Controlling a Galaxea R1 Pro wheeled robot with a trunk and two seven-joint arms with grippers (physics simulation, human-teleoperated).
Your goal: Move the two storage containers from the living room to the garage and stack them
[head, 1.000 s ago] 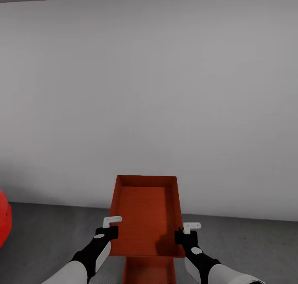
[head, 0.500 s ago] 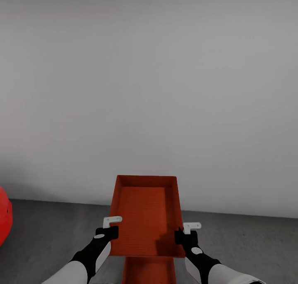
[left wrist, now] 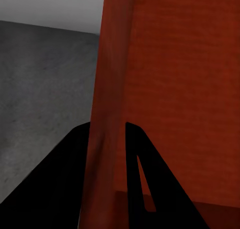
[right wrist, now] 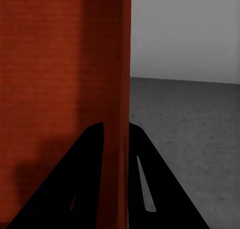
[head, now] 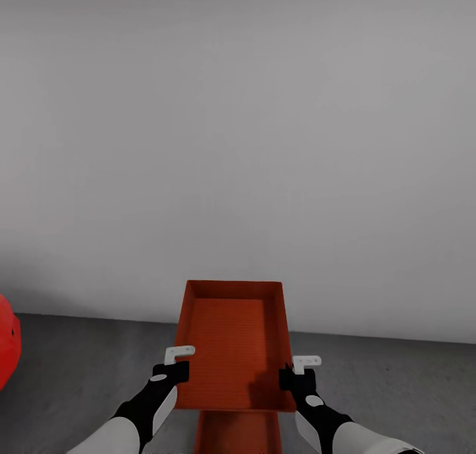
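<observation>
Carrying top box (head: pixel 233 345) w/ left gripper (head: pixel 173 365) & right gripper (head: pixel 299 369) each pinching a side wall, 2nd box (head: pixel 238 433) just below, over garage floor (head: pixel 79 368) near wall (head: pixel 238 143); next, lowering both evenly.

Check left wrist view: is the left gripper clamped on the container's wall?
Yes: the left gripper has one dark finger on each side of the storage container's thin red-orange wall, pinching it.
</observation>
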